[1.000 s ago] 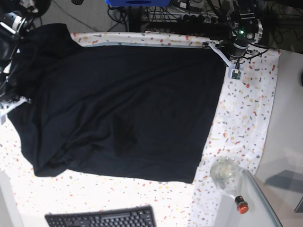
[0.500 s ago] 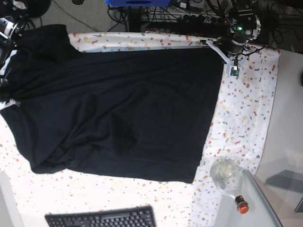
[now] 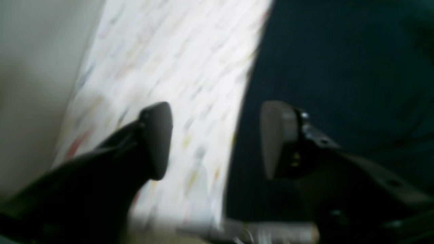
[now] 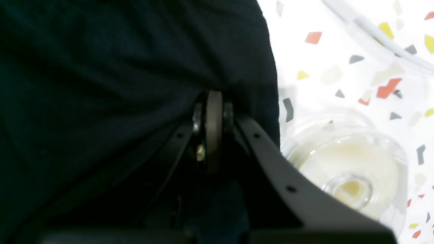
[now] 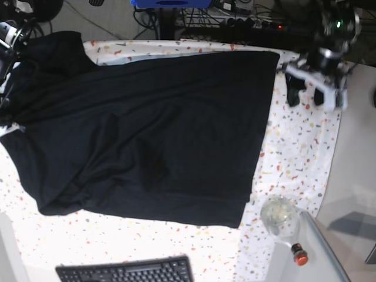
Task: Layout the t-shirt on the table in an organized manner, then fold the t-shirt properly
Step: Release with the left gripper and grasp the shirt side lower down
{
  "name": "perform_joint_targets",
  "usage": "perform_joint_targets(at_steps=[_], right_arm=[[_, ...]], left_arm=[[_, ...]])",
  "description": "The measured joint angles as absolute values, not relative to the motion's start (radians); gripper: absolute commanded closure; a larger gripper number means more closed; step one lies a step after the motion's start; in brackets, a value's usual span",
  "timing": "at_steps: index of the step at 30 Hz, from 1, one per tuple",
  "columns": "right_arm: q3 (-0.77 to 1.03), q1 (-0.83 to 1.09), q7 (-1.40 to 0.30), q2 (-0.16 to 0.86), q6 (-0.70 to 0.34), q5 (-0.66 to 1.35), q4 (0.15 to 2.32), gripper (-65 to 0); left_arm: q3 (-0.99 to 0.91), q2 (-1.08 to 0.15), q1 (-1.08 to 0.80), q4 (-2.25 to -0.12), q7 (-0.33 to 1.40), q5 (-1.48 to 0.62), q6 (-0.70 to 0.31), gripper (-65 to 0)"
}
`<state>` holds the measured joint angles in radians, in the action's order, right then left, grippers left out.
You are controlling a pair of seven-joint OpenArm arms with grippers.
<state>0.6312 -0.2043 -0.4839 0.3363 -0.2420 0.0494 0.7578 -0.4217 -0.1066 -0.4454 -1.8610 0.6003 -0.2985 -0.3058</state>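
Base view, our listing: t-shirt [image 5: 147,129], black, spread across the table [image 5: 305,147], taken as landmark. Left tool [image 5: 310,94], jaws parted and empty, beside the shirt's hem corner. Right tool [image 4: 210,112], clamped on shirt fabric at the opposite end. Glass jar [image 5: 280,216] and red-capped item [image 5: 300,254] just off the shirt's lower hem corner; keyboard [image 5: 126,272] below the shirt.

**Colours on the table**

The t-shirt [image 5: 153,129] is plain black. The table [image 5: 305,147] cloth is white — speckled with red, orange, yellow and grey flecks. The near keyboard [image 5: 126,271] is black; the bottle [image 5: 281,216] — clear, red-capped.
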Motion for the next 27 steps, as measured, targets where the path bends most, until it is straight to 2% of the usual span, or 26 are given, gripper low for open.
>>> perform_joint_targets(at_steps=[2, 3, 7, 12, 19, 24, 27], right_arm=[[0.632, -0.206, -0.486, 0.336, -0.239, 0.047, 0.757, 0.0], [0.631, -0.208, -0.492, 0.334, -0.237, 0.046, 0.758, 0.0], [0.631, -0.21, -0.492, 0.336, -0.235, 0.048, 0.757, 0.0], [0.631, -0.21, -0.49, 0.334, -0.235, 0.044, 0.757, 0.0], [0.631, -0.237, -0.5, 0.333, -0.231, 0.037, 0.744, 0.0], [0.624, -0.295, -0.503, 0.33, -0.225, 0.035, 0.731, 0.0], [0.521, -0.356, -0.453, 0.332, -0.224, 0.033, 0.658, 0.0]], left_arm=[[-0.32, -0.141, -0.289, -1.72, 0.664, -0.26, -0.3, -5.1], [-0.286, -0.146, -0.224, -1.647, 0.67, -0.251, -0.289, 0.0], [-0.151, -0.139, 0.004, -1.351, 0.682, -0.201, -0.3, 0.0], [-0.06, -0.115, 0.162, -1.089, 0.669, -0.093, -0.295, 0.0], [-0.068, -0.095, 0.343, -0.749, 0.389, 0.081, -0.321, 0.0], [-0.065, -0.101, 0.408, -0.625, 0.282, 0.085, -0.27, 0.0], [-0.064, -0.103, 0.426, -0.61, 0.278, 0.101, -0.204, 0.0]])
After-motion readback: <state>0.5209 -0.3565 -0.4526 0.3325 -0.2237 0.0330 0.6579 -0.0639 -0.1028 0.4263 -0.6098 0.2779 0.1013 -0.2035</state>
